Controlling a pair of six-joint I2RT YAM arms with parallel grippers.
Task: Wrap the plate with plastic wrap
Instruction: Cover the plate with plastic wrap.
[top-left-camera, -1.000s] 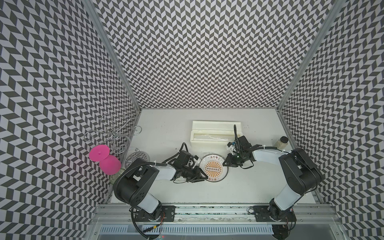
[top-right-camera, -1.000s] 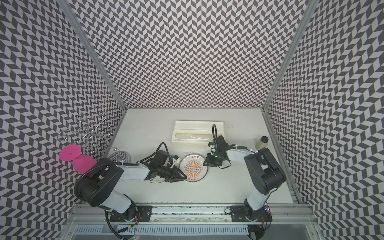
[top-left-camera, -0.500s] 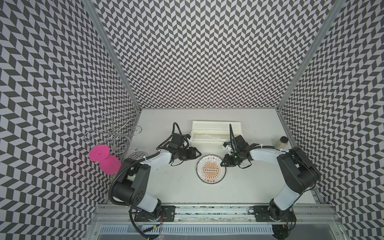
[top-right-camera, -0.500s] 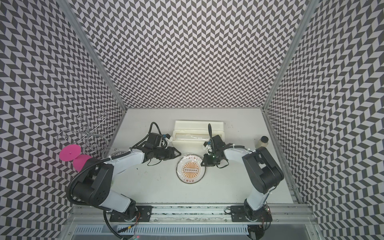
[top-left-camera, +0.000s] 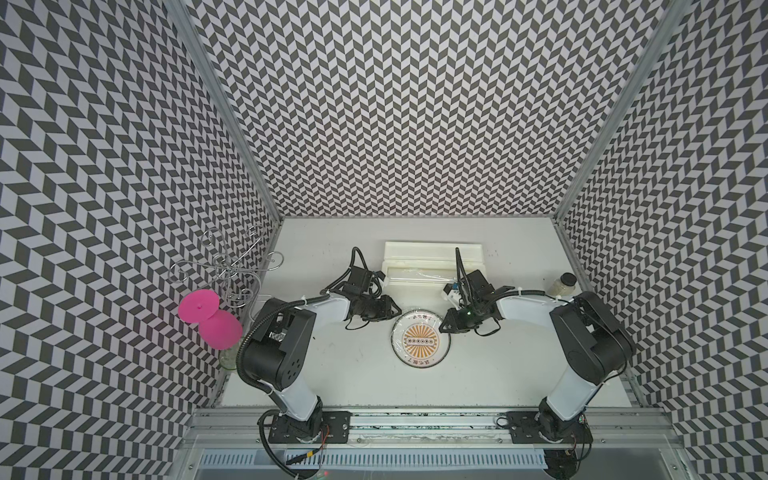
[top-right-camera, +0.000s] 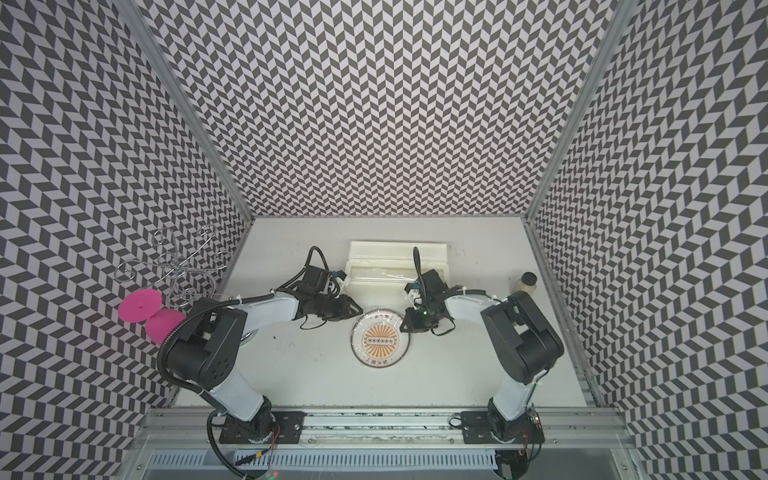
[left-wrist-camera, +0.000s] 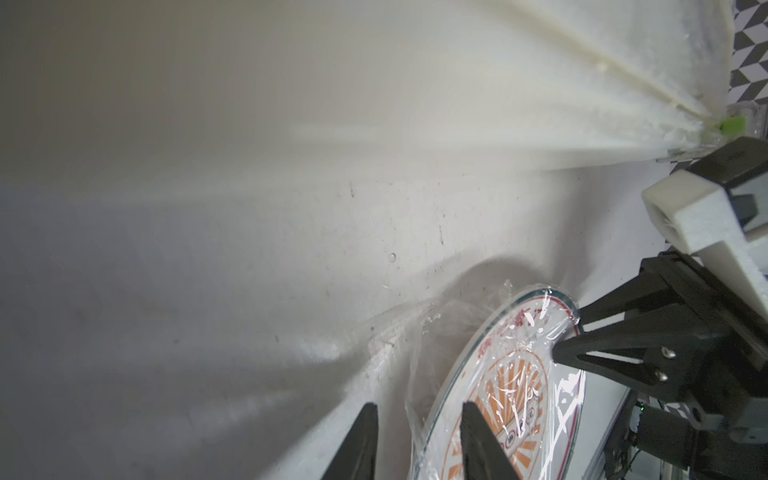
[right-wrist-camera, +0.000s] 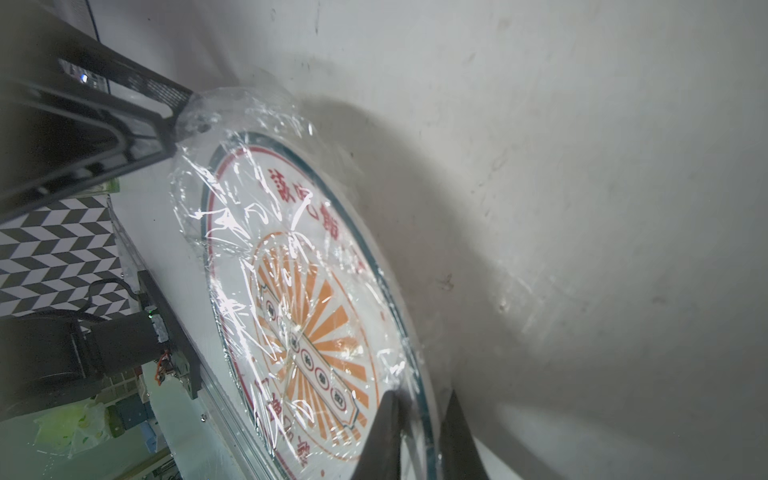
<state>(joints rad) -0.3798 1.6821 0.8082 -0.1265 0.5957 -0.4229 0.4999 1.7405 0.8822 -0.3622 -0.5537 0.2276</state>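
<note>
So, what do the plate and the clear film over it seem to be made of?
The plate: probably glazed ceramic or melamine, I cannot tell which; smooth white surface with a printed orange pattern. The plastic wrap: thin clear plastic film; it crinkles and glints.

Both top views: stereo pair high above cell front, angled down toward back wall (top-left-camera: 395, 104), far off, whole bench (top-left-camera: 353, 374) in frame, edge to edge. Left wrist view: skims low over bench, close on plate (left-wrist-camera: 519, 353), faces right gripper (left-wrist-camera: 566, 330). Right wrist view: equally close, opposite heading, faces left gripper (right-wrist-camera: 183, 124). All four share plate.
</note>
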